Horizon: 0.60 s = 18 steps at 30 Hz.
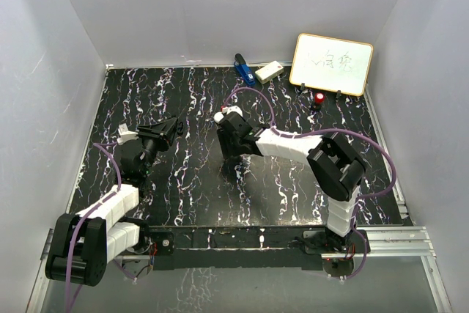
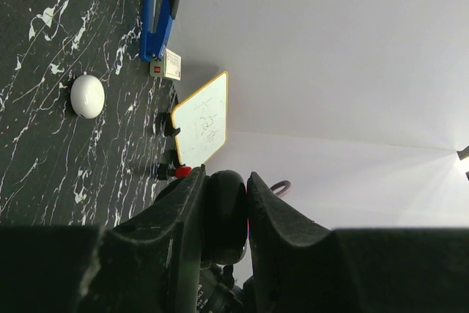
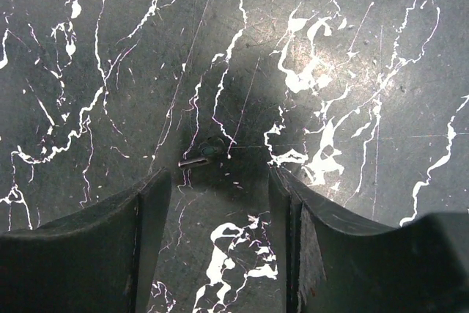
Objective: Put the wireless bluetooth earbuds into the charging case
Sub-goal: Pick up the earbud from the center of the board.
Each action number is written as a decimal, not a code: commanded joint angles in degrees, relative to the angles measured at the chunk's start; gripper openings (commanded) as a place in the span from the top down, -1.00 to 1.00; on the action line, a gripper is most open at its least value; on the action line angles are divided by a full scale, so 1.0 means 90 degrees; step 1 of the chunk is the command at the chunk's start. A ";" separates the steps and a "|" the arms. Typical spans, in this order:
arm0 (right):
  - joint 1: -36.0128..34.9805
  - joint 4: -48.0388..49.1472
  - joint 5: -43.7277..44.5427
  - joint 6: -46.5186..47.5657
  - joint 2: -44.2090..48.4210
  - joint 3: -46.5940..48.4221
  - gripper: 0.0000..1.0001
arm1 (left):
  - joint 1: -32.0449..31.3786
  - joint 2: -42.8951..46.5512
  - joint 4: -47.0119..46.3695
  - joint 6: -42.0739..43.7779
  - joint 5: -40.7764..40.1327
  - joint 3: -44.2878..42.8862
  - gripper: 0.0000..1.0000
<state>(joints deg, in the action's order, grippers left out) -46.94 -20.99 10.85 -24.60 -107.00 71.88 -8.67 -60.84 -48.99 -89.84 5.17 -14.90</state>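
Black marbled table (image 1: 183,203) between white walls, and by the look of it little is done yet. A white object sits toward the far side, nearer than the blue object (image 2: 157,20). The right end effector (image 3: 216,175) hangs with its fingers apart, just short of a tiny dark earbud (image 3: 204,153) lying loose near the middle. The left end effector (image 2: 223,179) is drawn together. The dark case is held in its gap. Neither earbud is in the case, and I cannot find the white one.

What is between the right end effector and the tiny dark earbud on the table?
Only bare marbled table. The right wrist view shows the dark earbud lying just ahead of the open right end effector, with nothing else between them.
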 commanded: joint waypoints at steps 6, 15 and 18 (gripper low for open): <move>-0.0068 0.0222 0.0159 -0.0185 -0.0264 0.0325 0.01 | 0.0047 0.0075 -0.0137 -0.0017 0.0107 0.0033 1.00; -0.0078 0.0257 0.0124 -0.0205 -0.0495 0.0458 0.06 | 0.0045 0.0051 -0.0132 -0.0008 0.0129 -0.0011 1.00; -0.0075 0.0248 0.0113 -0.0218 -0.0540 0.0482 0.08 | 0.0045 0.0032 -0.0133 -0.0007 0.0129 -0.0015 1.00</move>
<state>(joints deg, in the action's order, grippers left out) -47.27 -20.84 11.00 -25.67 -111.00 73.65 -8.67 -60.86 -49.19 -90.00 5.32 -14.90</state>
